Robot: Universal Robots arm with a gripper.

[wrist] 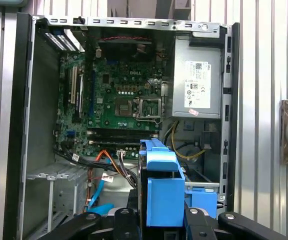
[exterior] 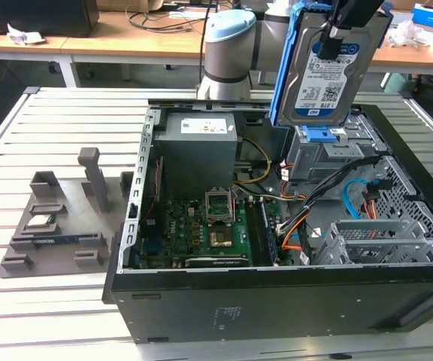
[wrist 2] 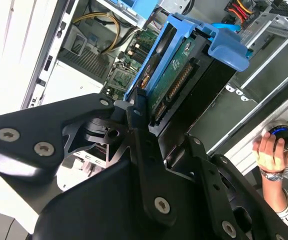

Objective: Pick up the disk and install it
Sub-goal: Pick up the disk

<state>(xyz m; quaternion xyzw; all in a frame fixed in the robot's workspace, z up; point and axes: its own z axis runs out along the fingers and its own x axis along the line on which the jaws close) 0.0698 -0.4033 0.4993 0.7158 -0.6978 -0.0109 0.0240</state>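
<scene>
**Disk** (exterior: pixel 325 75): silver hard drive with a blue-and-white label and blue side rails. It is hanging in the air on edge, with its label facing the exterior camera. It is sitting above the open computer case (exterior: pixel 277 297), directly over the blue-latched drive cage (exterior: pixel 320 147). In the second wrist view its green circuit-board side (wrist 2: pixel 176 67) is showing. In the first wrist view its blue rail (wrist: pixel 159 180) is facing the camera over the case interior.

**Gripper** (exterior: pixel 337 34): it is coming down from above and carrying the disk by its upper end. The black fingers (wrist 2: pixel 140 125) are clamping shut on the disk from both flat sides. In the first wrist view the gripper (wrist: pixel 161 222) is framing the rail.

**Computer case**: it is lying on its side with the panel off, resting on the slatted metal surface (exterior: pixel 51 316).

**Power-supply box** (exterior: pixel 198 147): grey, sitting inside the case just beside the drive cage, on the exterior view's left of it.

**Motherboard** (exterior: pixel 201 229): green, lying on the case floor in front of the power-supply box.

**Cables** (exterior: pixel 355 197): orange and blue, trailing below the cage.

**Arm** (exterior: pixel 228 49): its pale grey and blue base joint is standing behind the case.

**Grey tray** (exterior: pixel 59 226): a moulded fixture lying on the surface, on the exterior view's left of the case.

**Hand** (wrist 2: pixel 270 150): a person's hand with a wristwatch, resting on a small dark rounded object beyond the case.
</scene>
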